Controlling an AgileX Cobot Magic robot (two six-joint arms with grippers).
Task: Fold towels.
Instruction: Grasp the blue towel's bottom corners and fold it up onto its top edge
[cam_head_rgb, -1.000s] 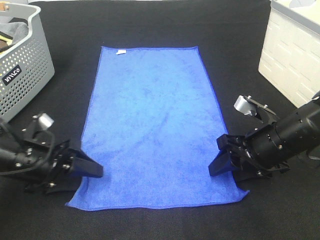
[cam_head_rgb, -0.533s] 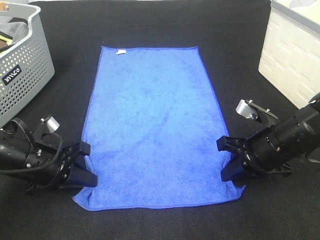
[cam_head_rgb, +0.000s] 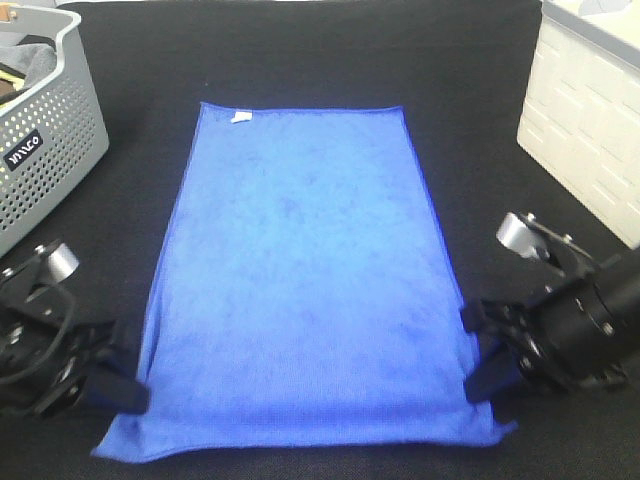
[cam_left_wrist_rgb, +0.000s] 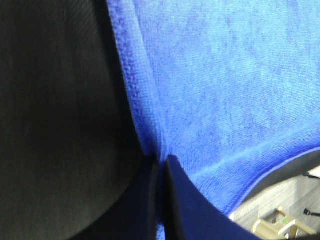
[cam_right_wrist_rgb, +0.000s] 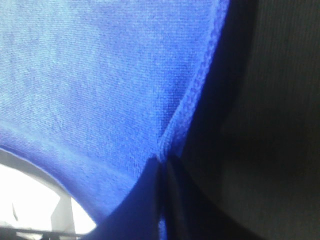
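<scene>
The royal-blue towel (cam_head_rgb: 300, 270) lies lengthwise on the black table, its small white tag (cam_head_rgb: 240, 118) at the far left corner. Its near end is raised off the table and sags between the arms. My left gripper (cam_head_rgb: 135, 395) is shut on the towel's left hem near the near corner; the left wrist view shows the closed fingers (cam_left_wrist_rgb: 150, 200) pinching the hem of the towel (cam_left_wrist_rgb: 220, 90). My right gripper (cam_head_rgb: 478, 385) is shut on the right hem; the right wrist view shows the fingers (cam_right_wrist_rgb: 145, 200) pinched on the towel's edge (cam_right_wrist_rgb: 100, 75).
A perforated grey basket (cam_head_rgb: 45, 140) with a grey cloth inside stands at the far left. A white quilted box (cam_head_rgb: 590, 120) stands at the far right. The table (cam_head_rgb: 300, 50) is covered in black cloth.
Both grippers have moved toward the camera and risen with the towel's near corners pinched. The towel has slid toward me and its near end has lifted off the table.
</scene>
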